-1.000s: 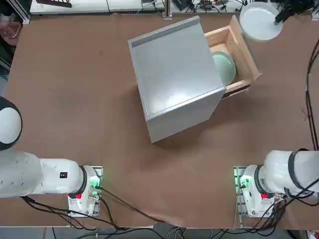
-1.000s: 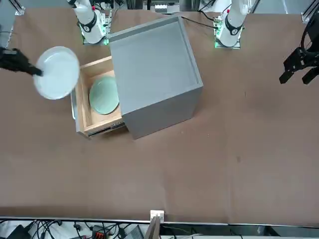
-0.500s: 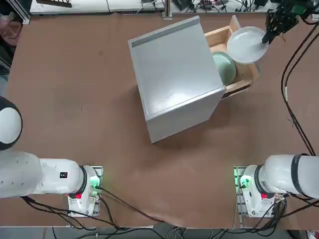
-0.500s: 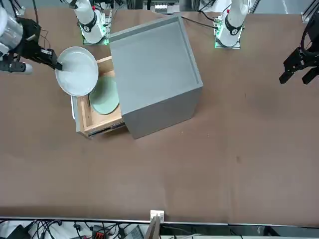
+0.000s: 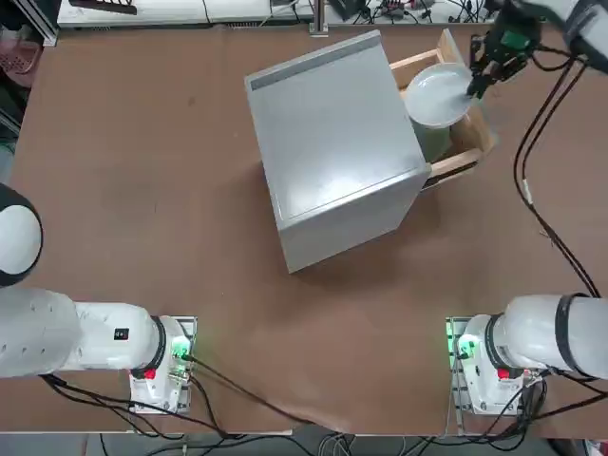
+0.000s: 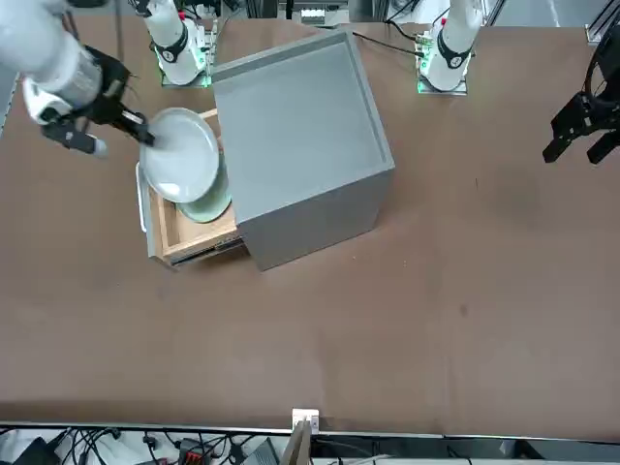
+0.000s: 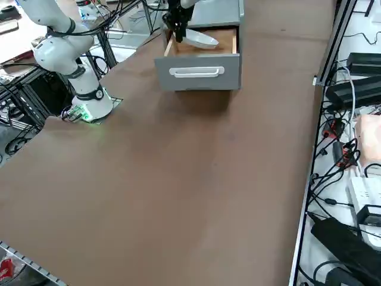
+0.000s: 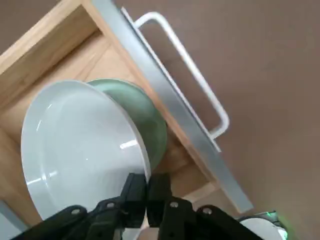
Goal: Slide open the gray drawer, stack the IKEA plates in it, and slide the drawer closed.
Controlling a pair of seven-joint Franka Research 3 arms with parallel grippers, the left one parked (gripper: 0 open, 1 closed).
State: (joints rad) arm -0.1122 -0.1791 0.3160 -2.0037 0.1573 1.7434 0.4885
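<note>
Holds the white plate (image 8: pixel 80 145) by its rim, pinched between the black fingers (image 8: pixel 159 187) of the right claw (image 8: pixel 147 177), clenched on that edge alone. Holds it raised over the pulled-out gray drawer (image 7: pixel 161 77), tilted rather than level, with most of its round face above the light wood interior (image 8: pixel 92 57). Grips from the far right side of the plate, with the right arm (image 6: pixel 63 63) reaching in over the far right part of the tabletop (image 5: pixel 190 237).

Below, inside the drawer, on its wooden bottom: the mint green plate (image 8: pixel 140 115). Seen only in part from above, overlapped by the white one, and lying toward the near side of the compartment. Not stacked as yet: held apart from the green plate, above it, with the claw closed on the rim.

Slid out from the right side of the boxy gray cabinet (image 5: pixel 332 142), open enough to show wood walls and bottom beside the cabinet's body. Faced with a gray panel at the outer end, turned to the right of the scene, and fitted there with a white bar handle (image 7: pixel 196 72), free of the claw.

Set at an angle on the tabletop, the cabinet, toward the far middle, with its flat gray top up. Draped from the right arm, over the right part of the tabletop: black cables (image 5: pixel 546 226).
</note>
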